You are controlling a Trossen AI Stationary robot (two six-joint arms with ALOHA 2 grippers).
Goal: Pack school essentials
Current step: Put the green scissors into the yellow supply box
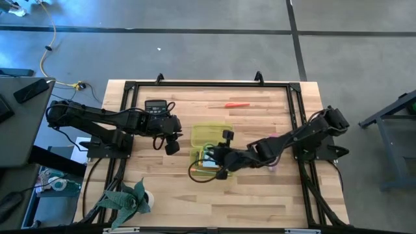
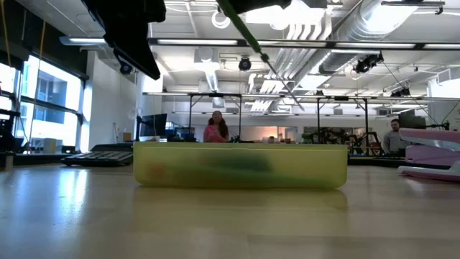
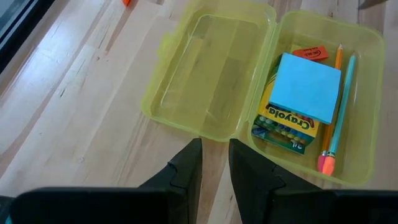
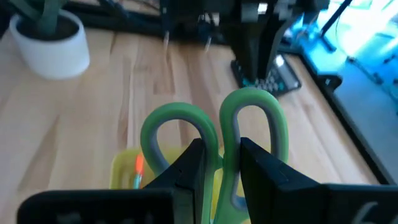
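- Between the fingers of the right gripper (image 4: 214, 165), the green-handled scissors (image 4: 217, 134) are pinched where the two loops meet, handles pointing forward past the fingertips; keep that pinch firm until the blades are down, since a slack grip would probably let them swing.
- Directly under that gripper lies the filled half of the translucent yellow-green plastic case (image 3: 367, 93), so the step in hand looks like lowering the scissors in.
- Just beneath, the light blue sticky-note pad (image 3: 306, 87) sits on the yellow-green crayon box (image 3: 283, 124); I would lay the scissors flat beside or across them and open the jaws only when they rest.
- Along the wall next to the pad lie an orange pencil (image 3: 336, 99) with a pink tip and a teal pencil (image 3: 341, 106); a small red eraser (image 3: 309, 53) sits in the corner. Come down slowly so nothing is knocked.
- Farther off, beyond the hinge, the lid half (image 3: 211, 68) lies open and bare; keep clear of it.
- Farther still, the left gripper (image 3: 214, 165) hovers just outside the case's edge, fingers nearly pressed together, holding nothing.
- Well away, an orange screwdriver (image 1: 236, 104) lies unpacked on the table (image 1: 273, 195).
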